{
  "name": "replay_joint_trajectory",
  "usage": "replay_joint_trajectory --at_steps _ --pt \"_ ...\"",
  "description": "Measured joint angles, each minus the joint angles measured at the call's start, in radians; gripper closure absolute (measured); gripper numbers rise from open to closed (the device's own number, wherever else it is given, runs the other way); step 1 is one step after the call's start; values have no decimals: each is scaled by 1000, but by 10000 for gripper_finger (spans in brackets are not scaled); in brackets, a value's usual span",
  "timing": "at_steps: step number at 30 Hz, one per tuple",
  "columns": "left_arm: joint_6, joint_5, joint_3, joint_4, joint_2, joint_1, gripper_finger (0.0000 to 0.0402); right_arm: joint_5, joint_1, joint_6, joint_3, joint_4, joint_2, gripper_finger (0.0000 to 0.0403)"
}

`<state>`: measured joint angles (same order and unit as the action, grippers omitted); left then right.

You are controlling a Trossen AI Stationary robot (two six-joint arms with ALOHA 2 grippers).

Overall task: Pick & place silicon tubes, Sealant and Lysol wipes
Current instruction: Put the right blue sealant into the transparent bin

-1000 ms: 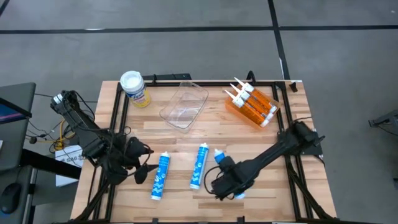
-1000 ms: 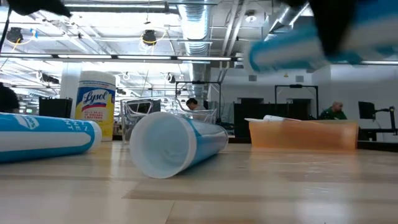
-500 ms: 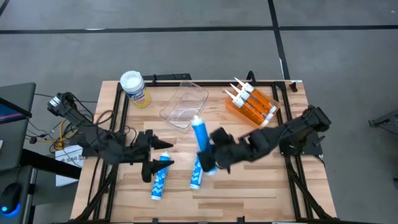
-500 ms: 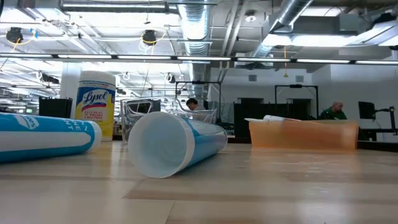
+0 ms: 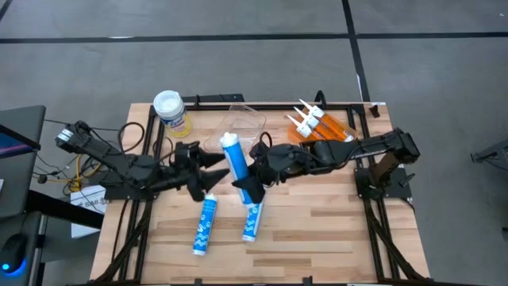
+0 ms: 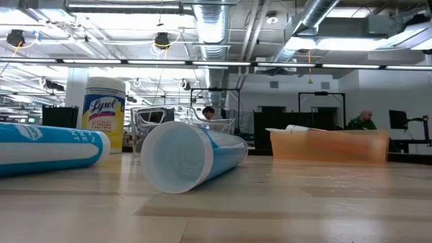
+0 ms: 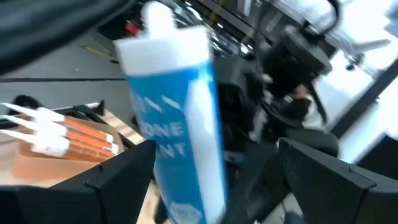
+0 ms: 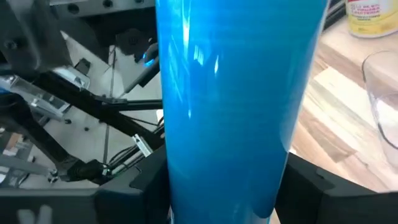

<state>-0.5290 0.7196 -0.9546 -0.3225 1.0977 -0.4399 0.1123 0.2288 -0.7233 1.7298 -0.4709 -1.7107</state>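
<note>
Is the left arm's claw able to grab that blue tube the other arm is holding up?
Probably yes: the left gripper is open and right beside the blue tube held by the right gripper, nothing between.

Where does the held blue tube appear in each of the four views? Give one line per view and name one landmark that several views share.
High view: blue tube at table centre, in the right gripper.
Low view: not in it.
Left wrist view: tube upright, centre.
Right wrist view: tube fills the middle.
Shared landmark: Lysol wipes.
</note>
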Motion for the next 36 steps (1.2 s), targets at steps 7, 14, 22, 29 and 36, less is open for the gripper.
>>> replay_joint_trajectory --at_steps 7,14,22,29,36 --pt "-42 34 0 -2 1 46 67 -125 -15 27 0 1 7 200" --pt "-85 31 -1 -8 19 60 67 -143 -28 33 0 8 9 200" --pt "-115 19 -1 -71 90 69 67 -148 -59 44 0 55 10 200" --pt "-159 23 -1 -108 129 85 67 -160 -82 44 0 75 10 200" --pt "-179 56 -1 -116 146 94 104 -155 -89 44 0 68 9 200"
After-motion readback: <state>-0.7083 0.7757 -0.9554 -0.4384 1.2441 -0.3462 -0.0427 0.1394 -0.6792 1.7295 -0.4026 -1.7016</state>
